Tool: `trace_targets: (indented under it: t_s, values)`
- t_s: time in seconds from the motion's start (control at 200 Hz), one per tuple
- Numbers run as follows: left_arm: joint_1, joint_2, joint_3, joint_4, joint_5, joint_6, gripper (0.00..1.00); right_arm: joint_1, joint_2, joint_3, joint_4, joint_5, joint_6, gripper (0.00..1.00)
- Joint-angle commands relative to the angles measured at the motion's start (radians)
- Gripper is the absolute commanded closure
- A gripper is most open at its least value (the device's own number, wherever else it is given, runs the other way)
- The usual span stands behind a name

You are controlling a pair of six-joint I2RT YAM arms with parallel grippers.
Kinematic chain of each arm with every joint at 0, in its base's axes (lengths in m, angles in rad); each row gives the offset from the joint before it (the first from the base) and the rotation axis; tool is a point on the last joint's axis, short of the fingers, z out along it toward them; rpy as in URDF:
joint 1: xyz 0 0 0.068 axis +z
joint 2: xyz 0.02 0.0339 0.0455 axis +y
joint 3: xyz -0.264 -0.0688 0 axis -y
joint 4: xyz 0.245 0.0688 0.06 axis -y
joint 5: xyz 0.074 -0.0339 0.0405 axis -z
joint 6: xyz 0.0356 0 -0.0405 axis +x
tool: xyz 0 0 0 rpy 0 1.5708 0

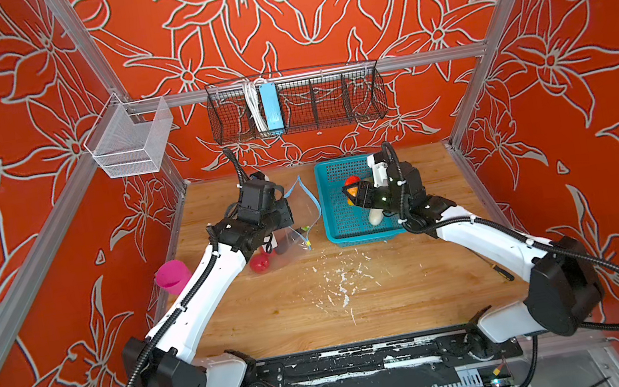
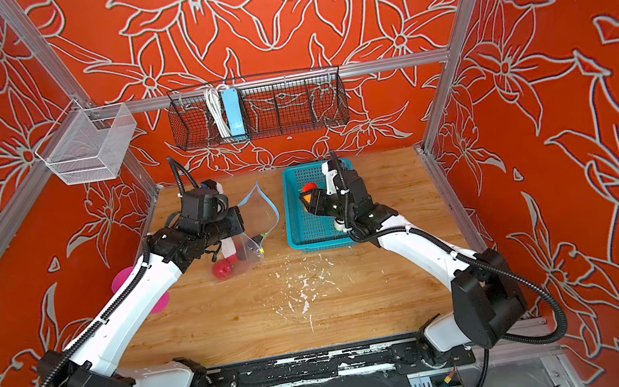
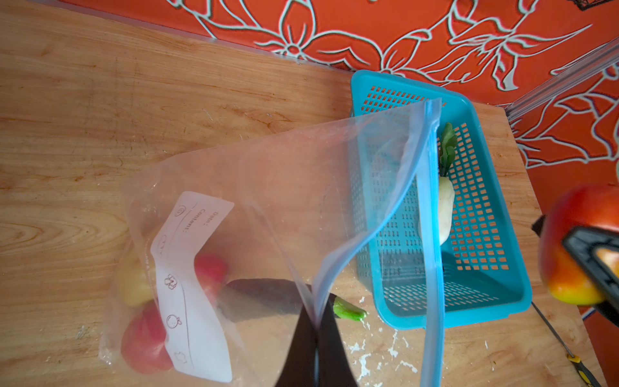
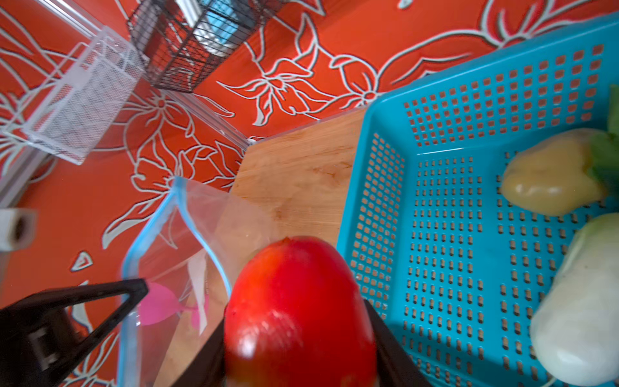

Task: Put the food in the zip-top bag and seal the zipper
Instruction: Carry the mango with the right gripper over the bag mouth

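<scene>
Left gripper (image 3: pixel 316 330), pinching the zip-top bag's (image 3: pixel 284 187) rim, props the mouth open; right gripper (image 1: pixel 352 192), clamping the red-yellow fruit (image 4: pixel 296 301), should reach well inside the seemingly narrow gap before releasing.

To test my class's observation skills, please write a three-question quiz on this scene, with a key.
1. True or false: the right gripper holds the red-yellow fruit.
2. Which lies in the teal basket? A eggplant; B white radish; C red apple.
3. Fill in: the left gripper pinches the zip-top bag by its blue ___ strip.
Key: 1 true; 2 B; 3 zipper.
</scene>
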Motion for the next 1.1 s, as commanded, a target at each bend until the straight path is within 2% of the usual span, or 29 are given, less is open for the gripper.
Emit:
trace_targets:
  t_s: [0.0, 0.125, 0.51, 1.096]
  values:
    - [-0.005, 0.006, 0.004, 0.006, 0.003, -0.002, 1.0, 0.031, -0.028, -0.009, 0.019, 0.009, 0.012, 0.67]
    - [-0.005, 0.007, 0.004, 0.004, -0.001, -0.001, 1.0, 0.068, -0.02, 0.014, 0.037, -0.023, -0.024, 0.67]
    - [-0.005, 0.004, 0.004, 0.006, 0.005, -0.002, 1.0, 0.147, -0.02, 0.068, 0.045, -0.022, -0.093, 0.67]
    - [-0.005, -0.002, 0.002, 0.006, 0.0, -0.005, 1.0, 0.226, 0.129, 0.193, 0.043, -0.055, -0.061, 0.67]
